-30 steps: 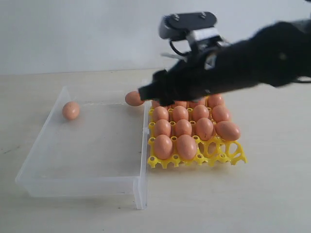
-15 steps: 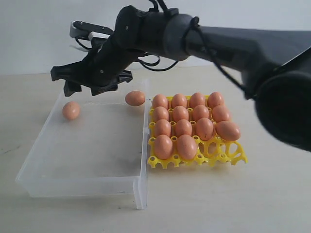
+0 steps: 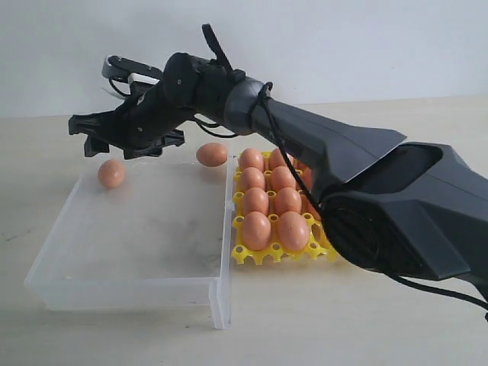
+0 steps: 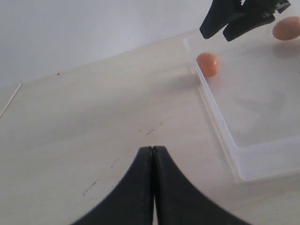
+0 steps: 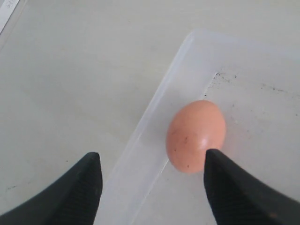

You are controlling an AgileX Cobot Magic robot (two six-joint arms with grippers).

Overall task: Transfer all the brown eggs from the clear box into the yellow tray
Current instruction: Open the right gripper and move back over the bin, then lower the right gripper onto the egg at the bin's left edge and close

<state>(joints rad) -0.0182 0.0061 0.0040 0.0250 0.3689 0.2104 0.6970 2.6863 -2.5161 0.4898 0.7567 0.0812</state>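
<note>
Two brown eggs lie in the clear box point(image 3: 122, 293): one point(image 3: 111, 173) in its far left corner, the other point(image 3: 212, 154) against the far wall near the yellow tray point(image 3: 239, 255). Several brown eggs point(image 3: 256, 229) fill the tray's cups. My right gripper point(image 3: 90, 136) reaches across and hovers open just above the corner egg point(image 5: 196, 136), which sits beside one fingertip point(image 5: 220, 168) with the box wall point(image 5: 150, 126) below the gap; the gripper point(image 5: 151, 157) holds nothing. My left gripper point(image 4: 153, 150) is shut and empty over bare table, short of the box point(image 4: 220, 126).
The right arm's black links stretch over the tray's back rows and right side, hiding part of it. A pale wall stands behind the wooden table point(image 3: 343, 320). The left wrist view also shows the right gripper point(image 4: 234, 21) above the corner egg point(image 4: 208, 64).
My right arm has swung left from above the tray across the box to its far left corner. Both eggs in the box lie where they were.
</note>
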